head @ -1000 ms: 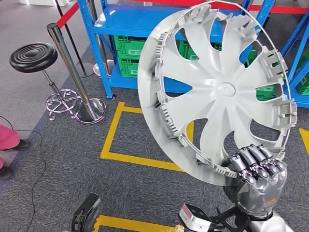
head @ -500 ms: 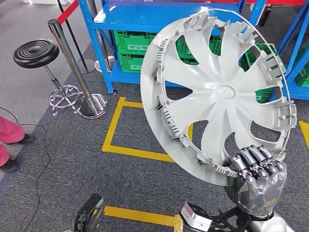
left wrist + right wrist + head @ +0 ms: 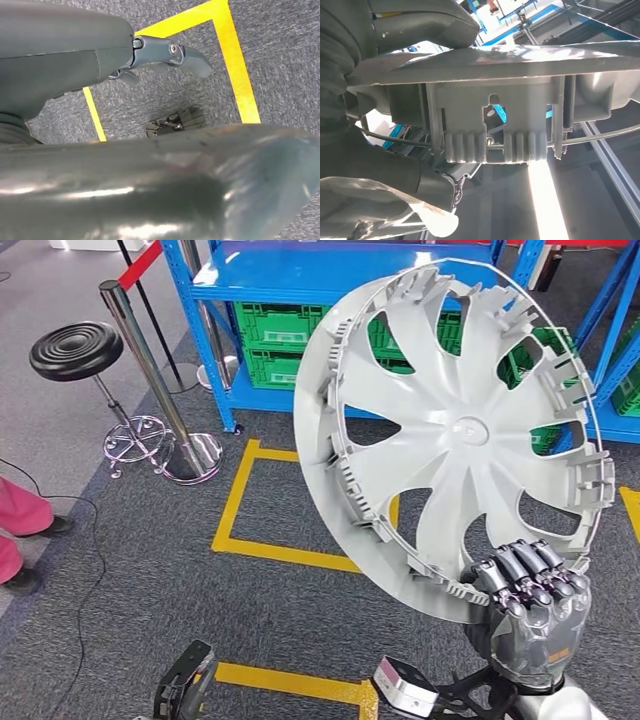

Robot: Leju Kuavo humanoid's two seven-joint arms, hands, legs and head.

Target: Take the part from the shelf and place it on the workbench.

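Silver-grey plastic wheel cover fills centre-right of head view, held up off floor, tilted, ribbed inner side w/ clips and wire ring toward camera. Clamped at its near lower rim by right hand, fingers curled tight over edge; right wrist view confirms rim and a notched clip block sitting right against palm. So: part off the shelf and in hand, first half of task judged done. Workbench not seen here, so carry and set-down both left to do.

Blue steel shelf at far side, behind the cover, w/ green crates on lower tier. Grey carpet floor w/ yellow tape box marked near-left of shelf foot. Black round stool far left; chrome barrier post just right of it, red belt running off its top. Pink-clad bit of a person at left edge, black cable on carpet beside.

Left hand seen in left wrist view, hanging low over carpet and yellow tape, nothing between fingers; how far apart – cannot tell, too little of it clear.

Grip on a thin rim w/ big disc above: judged top-heavy, could swing or slip when turning toward bench.
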